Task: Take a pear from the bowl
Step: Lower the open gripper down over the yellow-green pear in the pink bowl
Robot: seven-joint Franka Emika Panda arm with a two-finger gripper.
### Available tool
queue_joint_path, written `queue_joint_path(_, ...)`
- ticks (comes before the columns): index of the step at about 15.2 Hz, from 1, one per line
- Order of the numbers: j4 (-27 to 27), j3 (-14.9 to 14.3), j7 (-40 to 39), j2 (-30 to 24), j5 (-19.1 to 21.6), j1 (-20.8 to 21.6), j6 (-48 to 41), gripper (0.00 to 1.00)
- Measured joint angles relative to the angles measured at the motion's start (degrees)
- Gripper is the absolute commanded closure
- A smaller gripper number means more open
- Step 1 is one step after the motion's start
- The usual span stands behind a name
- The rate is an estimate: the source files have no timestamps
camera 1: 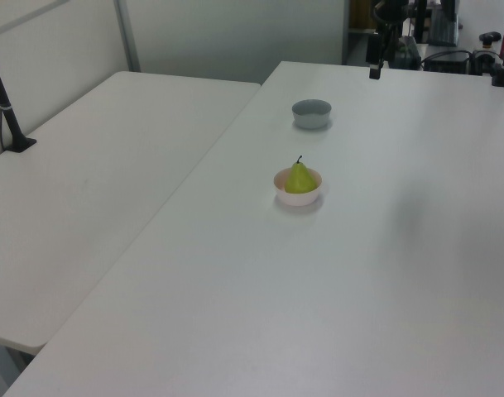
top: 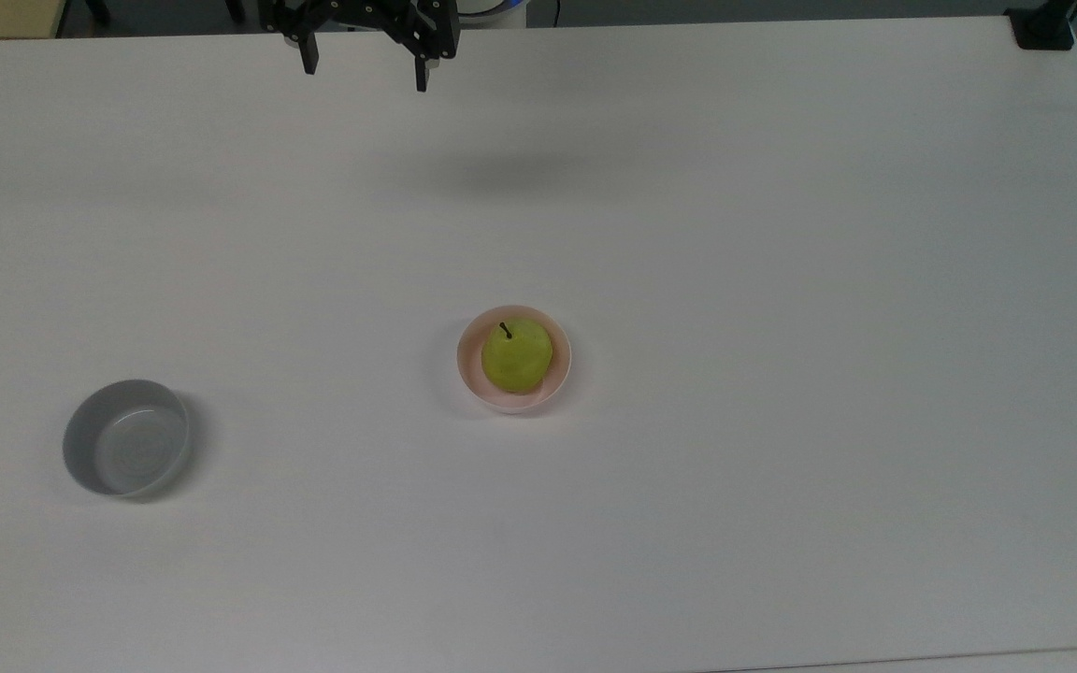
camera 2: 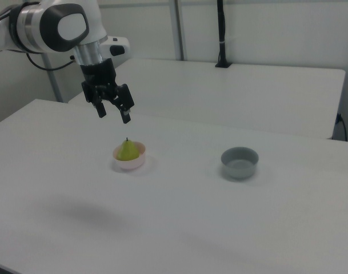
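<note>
white table [top: 782, 280] under me, pink bowl [top: 470, 374] near its middle, grey bowl [top: 127, 437] well apart toward the top view's left, both sitting flat on it

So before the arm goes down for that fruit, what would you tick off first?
1. Pear sits in the pink bowl, stem up: ok.
2. Gripper fingers spread apart, ready to close on the fruit: ok.
3. Gripper held high above the table, touching nothing: ok.
4. Gripper lined up over the pear: not ok; in the top view it is far toward the top edge, away from the bowl.
5. Grey bowl stands apart from the pink bowl, out of the way: ok.
6. Finger gap wide enough for the pear: cannot tell.
</note>
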Motion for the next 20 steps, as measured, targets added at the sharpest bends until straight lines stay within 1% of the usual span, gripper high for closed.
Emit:
queue_joint_path(10, -0.01, 0.18, -0.07, 0.21, 0.02, 0.12, 0.00, 0.00)
queue_joint_path(12, -0.05, 0.30, -0.50, 0.63, 0.51, 0.27, 0.00, 0.00)
queue_joint_path(16, 0.01, 0.64, -1.82, 3.10, 3.70, 0.66, 3.39, 0.00)
queue_joint_path(20, 0.03, 1.22, -2.28, 6.62, 4.28, 0.74, 8.22, 0.00)
